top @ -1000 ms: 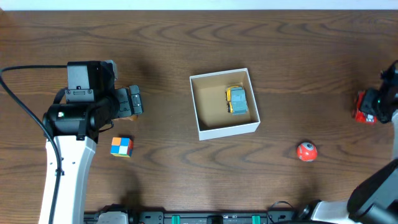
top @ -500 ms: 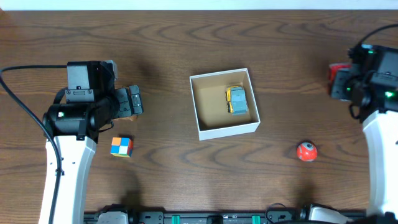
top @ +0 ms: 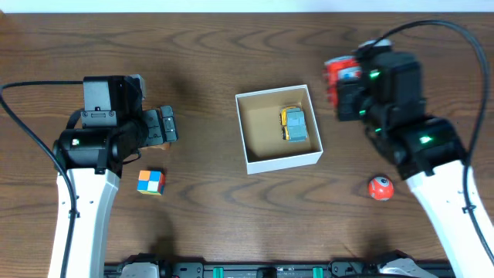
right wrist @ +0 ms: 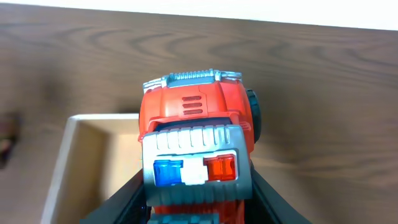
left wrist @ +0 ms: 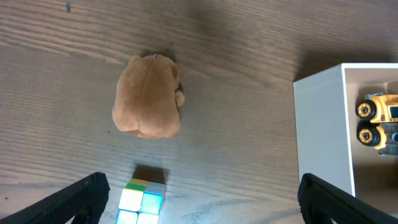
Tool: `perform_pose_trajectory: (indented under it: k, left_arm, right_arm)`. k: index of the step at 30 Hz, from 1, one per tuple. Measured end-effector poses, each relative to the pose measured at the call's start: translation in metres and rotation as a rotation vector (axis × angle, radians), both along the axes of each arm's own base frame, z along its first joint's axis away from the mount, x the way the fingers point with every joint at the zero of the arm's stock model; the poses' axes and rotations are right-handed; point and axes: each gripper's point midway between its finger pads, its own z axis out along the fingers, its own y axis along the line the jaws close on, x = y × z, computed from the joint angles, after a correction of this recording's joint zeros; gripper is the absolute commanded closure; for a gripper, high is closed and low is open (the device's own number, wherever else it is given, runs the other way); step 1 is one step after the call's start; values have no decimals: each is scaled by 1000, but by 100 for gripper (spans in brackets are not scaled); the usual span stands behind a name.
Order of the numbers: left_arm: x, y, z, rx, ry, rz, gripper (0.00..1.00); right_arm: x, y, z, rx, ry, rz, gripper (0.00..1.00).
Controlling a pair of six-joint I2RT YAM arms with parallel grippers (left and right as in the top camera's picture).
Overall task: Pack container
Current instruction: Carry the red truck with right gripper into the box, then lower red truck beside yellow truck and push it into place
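The container (top: 255, 164) is a small white cardboard box with a brown inside at the table's middle; a yellow and blue toy truck (top: 294, 124) lies in it. My right gripper (top: 342, 86) is shut on a red toy fire truck (top: 338, 73) and holds it just right of the box; in the right wrist view the truck (right wrist: 196, 146) fills the space between the fingers, with the box's wall (right wrist: 57, 168) below left. My left gripper (top: 167, 125) is open above a brown plush toy (left wrist: 149, 104), with a colourful cube (left wrist: 142, 200) between its fingers and the box's edge (left wrist: 320, 124) off to the right.
The colourful cube (top: 151, 182) lies at the left front, near the left arm. An orange-red ball (top: 380, 188) lies at the right front, beside the right arm. The table is dark brown wood.
My right arm has swung in from the far right edge toward the box, carrying the red fire truck. The left arm has not moved.
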Motion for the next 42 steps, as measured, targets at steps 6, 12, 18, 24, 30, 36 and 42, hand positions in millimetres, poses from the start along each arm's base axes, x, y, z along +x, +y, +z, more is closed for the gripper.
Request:
perform_pose_trajectory:
  k: [6, 12, 18, 24, 30, 36, 42]
  left_arm:
    - [0, 0, 0, 0, 0, 0, 2]
    - [0, 0, 0, 0, 0, 0, 2]
    - [0, 0, 0, 0, 0, 0, 2]
    - [0, 0, 0, 0, 0, 0, 2]
    - [0, 0, 0, 0, 0, 0, 2]
    - [0, 0, 0, 0, 0, 0, 2]
    - [0, 0, 0, 0, 0, 0, 2]
  right_arm:
    - [-8, 58, -22, -1, 48, 103, 99]
    - [-6, 97, -71, -25, 162, 140, 98]
    - [-5, 111, -109, -39, 253, 118, 98]
    - [-3, 115, -136, -29, 319, 66, 98]
    - [3, 120, -168, -42, 373, 47, 99]
    - [12, 127, -187, -41, 380, 42, 99]
    - [20, 129, -194, -32, 370, 36, 99]
